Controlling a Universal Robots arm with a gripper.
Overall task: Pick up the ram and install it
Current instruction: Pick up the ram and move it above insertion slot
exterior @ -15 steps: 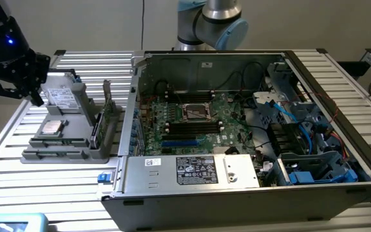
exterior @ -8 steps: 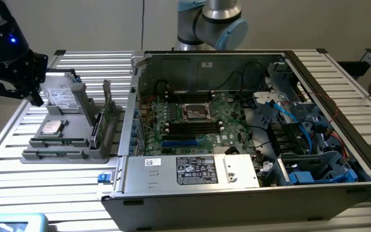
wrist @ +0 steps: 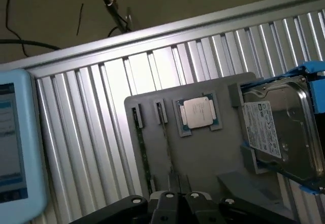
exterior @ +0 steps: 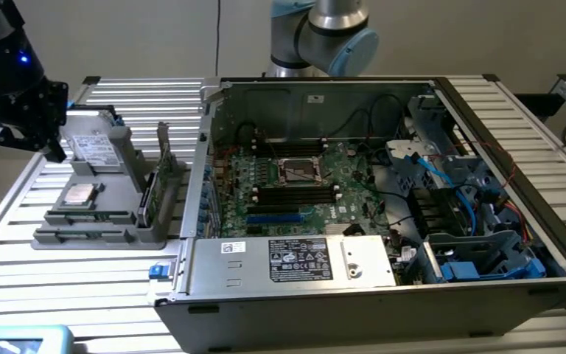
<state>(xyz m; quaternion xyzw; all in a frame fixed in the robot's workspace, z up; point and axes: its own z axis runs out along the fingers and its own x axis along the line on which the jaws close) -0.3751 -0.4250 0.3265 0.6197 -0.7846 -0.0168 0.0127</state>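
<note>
Jaws pressed together, empty; gripper (wrist: 177, 201) hangs over grey tray (wrist: 203, 158). Ram (wrist: 145, 158) lies slotted along tray's edge, bare table slats (wrist: 91, 132) beside.

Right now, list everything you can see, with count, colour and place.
computer case: one, black, open, centre
motherboard: one, green, inside case
holder: one, grey, beside case at the exterior view's left
ram sticks: two, green, on edge in holder
processor chip: one, silver, flat in holder
hard drive: one, silver, blue bracket, in holder
expansion card: one, green, upright in holder
screen device: one, light blue, near holder
arm: one, grey-blue, behind case
claw: one, black, shut, above holder
</note>
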